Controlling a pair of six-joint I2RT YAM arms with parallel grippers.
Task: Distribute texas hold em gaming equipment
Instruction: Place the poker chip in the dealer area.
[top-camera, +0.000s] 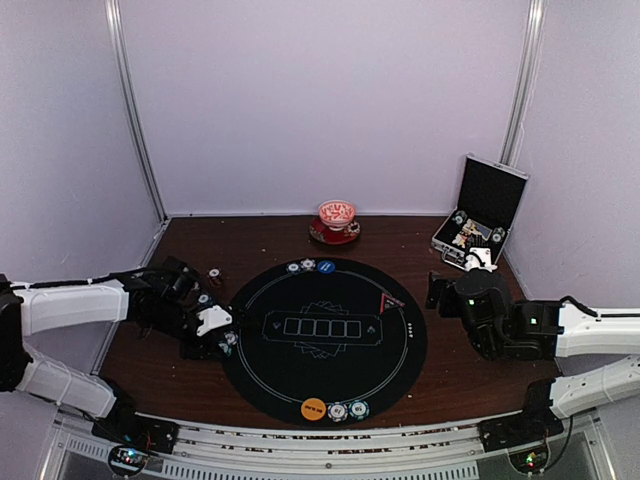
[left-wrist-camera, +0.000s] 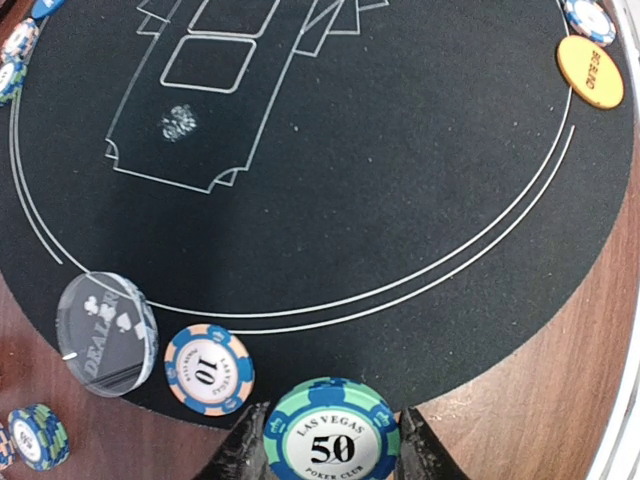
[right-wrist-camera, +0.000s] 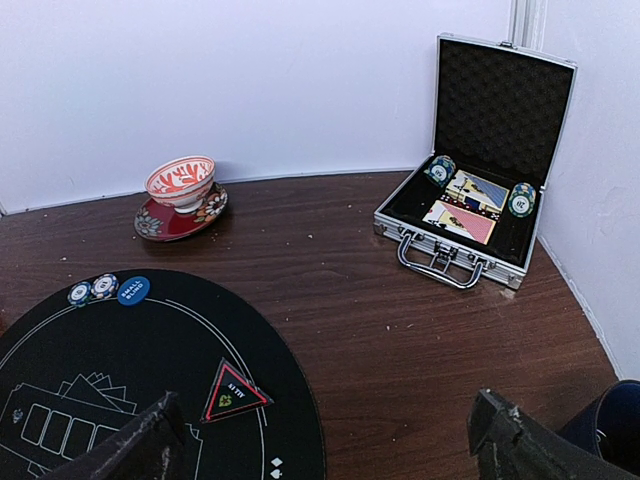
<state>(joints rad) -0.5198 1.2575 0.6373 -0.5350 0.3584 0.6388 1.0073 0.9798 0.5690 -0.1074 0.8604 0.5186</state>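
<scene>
Left tool clamped on 50 chip at mat edge, by 10 chip. Right tool apart, empty. Far set, near set laid; case holds more chips, cards. Roughly midway.

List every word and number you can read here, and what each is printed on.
"LAS VEGAS 50 POKER CLUB": teal chip in the left hand.
"10": blue-and-peach chip beside it.
"DEALER": clear disc.
"BIG BLIND": orange disc, faint.
"SMALL BLIND": blue disc.
"ALL IN": red triangle marker.
Chips in the case: print too small or blurred to read.
</scene>
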